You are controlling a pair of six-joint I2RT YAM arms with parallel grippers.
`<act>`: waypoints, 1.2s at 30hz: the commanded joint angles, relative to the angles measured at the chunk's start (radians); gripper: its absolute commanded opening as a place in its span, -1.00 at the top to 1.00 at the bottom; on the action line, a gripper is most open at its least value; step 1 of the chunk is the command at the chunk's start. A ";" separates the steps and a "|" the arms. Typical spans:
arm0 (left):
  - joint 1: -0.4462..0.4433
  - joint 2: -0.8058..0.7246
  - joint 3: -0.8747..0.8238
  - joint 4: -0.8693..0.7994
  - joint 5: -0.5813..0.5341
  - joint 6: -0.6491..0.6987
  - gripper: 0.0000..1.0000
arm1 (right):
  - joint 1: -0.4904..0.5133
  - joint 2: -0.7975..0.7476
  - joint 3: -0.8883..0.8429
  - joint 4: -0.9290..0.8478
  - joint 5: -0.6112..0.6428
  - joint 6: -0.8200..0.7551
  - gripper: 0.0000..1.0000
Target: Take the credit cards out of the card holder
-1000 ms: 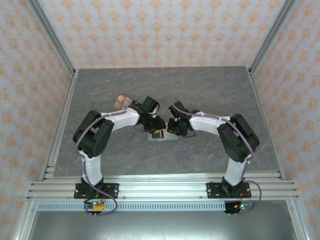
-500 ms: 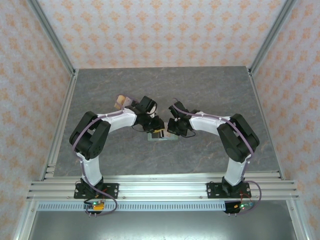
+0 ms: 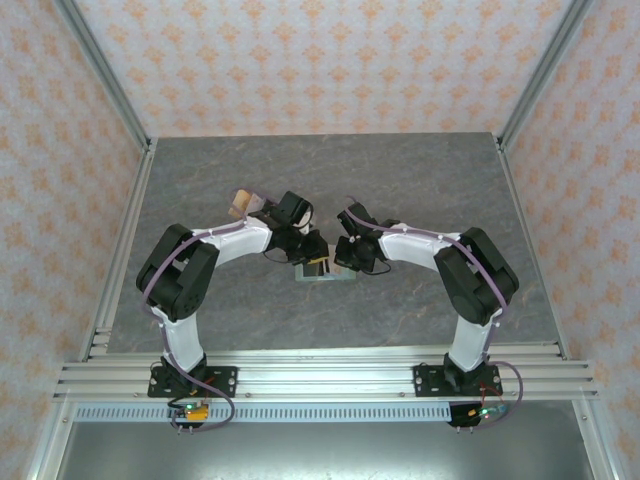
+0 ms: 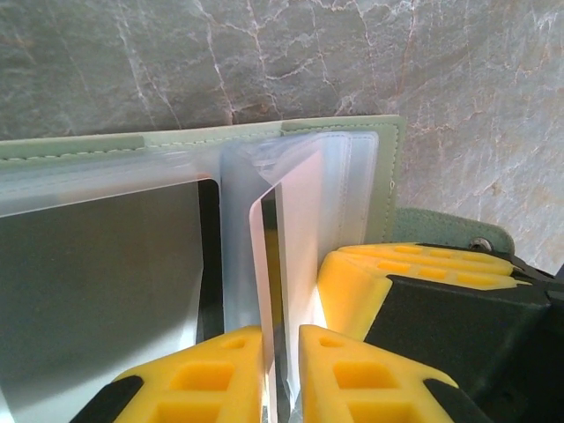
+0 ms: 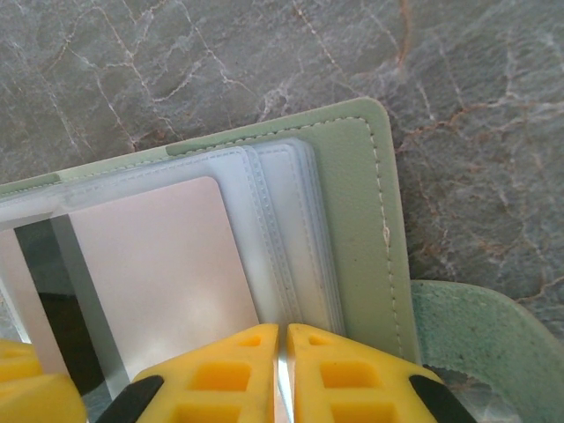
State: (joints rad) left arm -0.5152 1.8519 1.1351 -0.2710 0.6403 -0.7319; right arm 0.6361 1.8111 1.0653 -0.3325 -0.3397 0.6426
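Two tools (image 4: 280, 352) (image 5: 282, 342) at card holder (image 5: 357, 194)

The worktop (image 3: 420, 190) is grey stone with thin pale and rusty lines running through it (up close it looks like marble). Walls (image 3: 320, 60) stand at the back and at both sides, covered in pale paper with little orange flower shapes. Silver metal posts (image 3: 104, 68) slant up from the back corners. Long silver rails (image 3: 330, 372) lie side by side along the near edge of the worktop. Just below them runs a white strip (image 3: 330, 411) with many small slots. Under that is a flat grey metal sheet (image 3: 320, 450).
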 commanded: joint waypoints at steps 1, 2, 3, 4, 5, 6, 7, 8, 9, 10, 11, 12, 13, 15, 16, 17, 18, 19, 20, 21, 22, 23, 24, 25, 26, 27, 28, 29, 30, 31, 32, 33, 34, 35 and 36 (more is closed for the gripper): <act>0.003 0.000 0.004 0.034 0.020 0.012 0.69 | -0.001 0.050 -0.013 -0.065 0.025 0.012 0.75; 0.003 0.000 0.006 0.030 0.016 0.014 0.71 | -0.001 0.050 -0.013 -0.067 0.027 0.013 0.75; 0.003 0.000 0.009 0.023 0.013 0.017 0.73 | -0.002 0.050 -0.012 -0.068 0.027 0.012 0.75; 0.004 -0.001 0.011 0.018 0.010 0.020 0.74 | -0.001 0.050 -0.011 -0.067 0.027 0.013 0.75; 0.003 0.000 0.012 0.014 0.009 0.023 0.77 | -0.002 0.050 -0.011 -0.067 0.027 0.012 0.75; 0.003 0.000 0.012 0.012 0.006 0.025 0.82 | -0.003 0.048 -0.013 -0.068 0.027 0.012 0.75; 0.004 0.000 0.012 0.009 0.002 0.026 0.85 | -0.002 0.049 -0.013 -0.069 0.027 0.013 0.75; 0.004 -0.003 0.012 0.001 -0.005 0.029 0.91 | -0.003 0.048 -0.013 -0.068 0.028 0.015 0.75; 0.005 -0.005 0.014 -0.007 -0.012 0.035 0.96 | -0.003 0.044 -0.016 -0.068 0.028 0.014 0.75; 0.007 -0.008 0.014 -0.016 -0.016 0.041 1.00 | -0.006 0.042 -0.017 -0.067 0.028 0.015 0.75; 0.008 -0.012 0.016 -0.028 -0.022 0.049 1.00 | -0.008 0.036 -0.020 -0.066 0.029 0.017 0.75; 0.012 -0.019 0.018 -0.046 -0.028 0.062 1.00 | -0.012 0.029 -0.022 -0.063 0.028 0.015 0.75; 0.015 -0.025 0.018 -0.065 -0.032 0.078 1.00 | -0.015 0.021 -0.024 -0.065 0.027 0.015 0.75; 0.020 -0.046 0.026 -0.126 -0.053 0.134 1.00 | -0.022 0.002 -0.024 -0.071 0.019 0.011 0.75; 0.020 -0.058 0.031 -0.160 -0.071 0.160 1.00 | -0.028 -0.009 -0.023 -0.074 0.015 0.010 0.75; 0.023 -0.072 0.036 -0.195 -0.089 0.188 1.00 | -0.031 -0.020 -0.021 -0.079 0.010 0.007 0.75; 0.025 -0.082 0.041 -0.224 -0.100 0.220 1.00 | -0.035 -0.030 -0.016 -0.086 0.006 0.001 0.74; 0.029 -0.095 0.042 -0.251 -0.112 0.243 1.00 | -0.038 -0.037 -0.011 -0.093 0.002 -0.005 0.73; 0.032 -0.109 0.044 -0.274 -0.121 0.261 1.00 | -0.039 -0.047 -0.006 -0.098 -0.004 -0.010 0.72; 0.038 -0.122 0.044 -0.293 -0.128 0.275 1.00 | -0.043 -0.056 -0.001 -0.101 -0.012 -0.016 0.70; 0.043 -0.136 0.043 -0.305 -0.135 0.285 1.00 | -0.048 -0.065 0.002 -0.102 -0.020 -0.019 0.68; 0.050 -0.153 0.044 -0.319 -0.141 0.295 1.00 | -0.054 -0.075 0.007 -0.099 -0.033 -0.021 0.65; 0.056 -0.167 0.042 -0.328 -0.144 0.300 1.00 | -0.061 -0.088 0.007 -0.094 -0.049 -0.023 0.62; 0.063 -0.185 0.043 -0.341 -0.146 0.309 1.00 | -0.068 -0.106 0.005 -0.080 -0.071 -0.024 0.57; 0.070 -0.204 0.044 -0.352 -0.146 0.314 1.00 | -0.076 -0.126 -0.001 -0.063 -0.094 -0.024 0.52; 0.076 -0.224 0.046 -0.358 -0.145 0.319 1.00 | -0.085 -0.147 -0.006 -0.044 -0.114 -0.025 0.45; 0.079 -0.241 0.047 -0.364 -0.145 0.324 1.00 | -0.089 -0.164 -0.010 -0.033 -0.128 -0.029 0.39; 0.082 -0.259 0.050 -0.371 -0.144 0.328 1.00 | -0.094 -0.185 -0.011 -0.022 -0.150 -0.035 0.31; 0.084 -0.276 0.051 -0.374 -0.139 0.329 1.00 | -0.099 -0.201 -0.012 -0.011 -0.168 -0.039 0.23; 0.085 -0.291 0.054 -0.371 -0.129 0.328 1.00 | -0.101 -0.216 -0.010 0.000 -0.188 -0.044 0.16; 0.086 -0.306 0.056 -0.361 -0.115 0.320 1.00 | -0.102 -0.227 -0.009 0.013 -0.212 -0.048 0.11; 0.085 -0.317 0.055 -0.348 -0.095 0.311 1.00 | -0.105 -0.235 -0.007 0.023 -0.239 -0.050 0.05; 0.087 -0.333 0.055 -0.324 -0.068 0.294 1.00 | -0.106 -0.242 -0.007 0.049 -0.277 -0.048 0.00; 0.086 -0.343 0.056 -0.304 -0.046 0.277 1.00 | -0.111 -0.246 -0.008 0.073 -0.314 -0.043 -0.04; 0.087 -0.355 0.057 -0.279 -0.020 0.259 1.00 | -0.116 -0.250 -0.008 0.104 -0.353 -0.037 -0.09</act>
State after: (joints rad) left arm -0.4313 1.5372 1.1625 -0.5865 0.5537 -0.4488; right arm 0.5301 1.5837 1.0641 -0.3103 -0.5648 0.6121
